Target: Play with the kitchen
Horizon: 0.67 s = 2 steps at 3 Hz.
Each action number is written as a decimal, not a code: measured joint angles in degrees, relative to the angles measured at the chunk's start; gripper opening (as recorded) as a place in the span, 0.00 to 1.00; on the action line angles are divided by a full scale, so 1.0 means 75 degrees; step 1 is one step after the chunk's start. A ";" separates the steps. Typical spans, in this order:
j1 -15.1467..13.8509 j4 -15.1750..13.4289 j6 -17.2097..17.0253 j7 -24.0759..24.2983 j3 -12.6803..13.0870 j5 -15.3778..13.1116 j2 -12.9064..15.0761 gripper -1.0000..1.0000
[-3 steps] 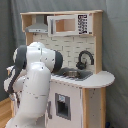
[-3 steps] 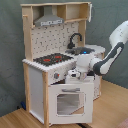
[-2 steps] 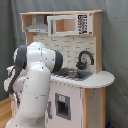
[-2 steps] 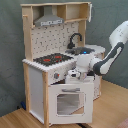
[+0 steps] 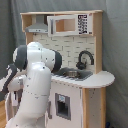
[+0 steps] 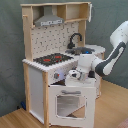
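**Item 1. The kitchen point(image 6: 35, 85).** A tall white and light-wood toy play kitchen that stands on a wooden floor point(image 6: 15, 120) before a grey curtain. In the second exterior view it shows:
- the grey hood point(image 6: 49, 20) at the top
- the black-red hob point(image 6: 50, 59) on the counter's left part
- the black faucet point(image 6: 75, 39) and the sink point(image 6: 84, 50) toward the counter's right edge

**Item 2. Front panel.** A knob point(image 6: 56, 76) sits below the hob. The windowed oven door point(image 6: 67, 105) is beneath it. Its top edge leans outward.

**Item 3. My gripper point(image 6: 74, 76).** It is at the front panel, just above the oven door's top edge and beside the knob. Whether it is clenched or released, I cannot tell. In the first exterior view my arm point(image 5: 35, 85) hides it.

**Item 4. Step in hand (judgement).** I am working the oven door or a knob.
- Keep the wrist square to the panel.
- Take the door by its top edge.
- Swing it along its hinge arc rather than straight out, slowly, so the light frame does not tip or slide on the floor.

**Item 5. Change against a second ago.** My gripper has moved a little across and slightly up. The door has swung further open.
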 joint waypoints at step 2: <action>0.0000 -0.0365 0.0000 0.1529 0.0432 0.0000 -0.0002 0.00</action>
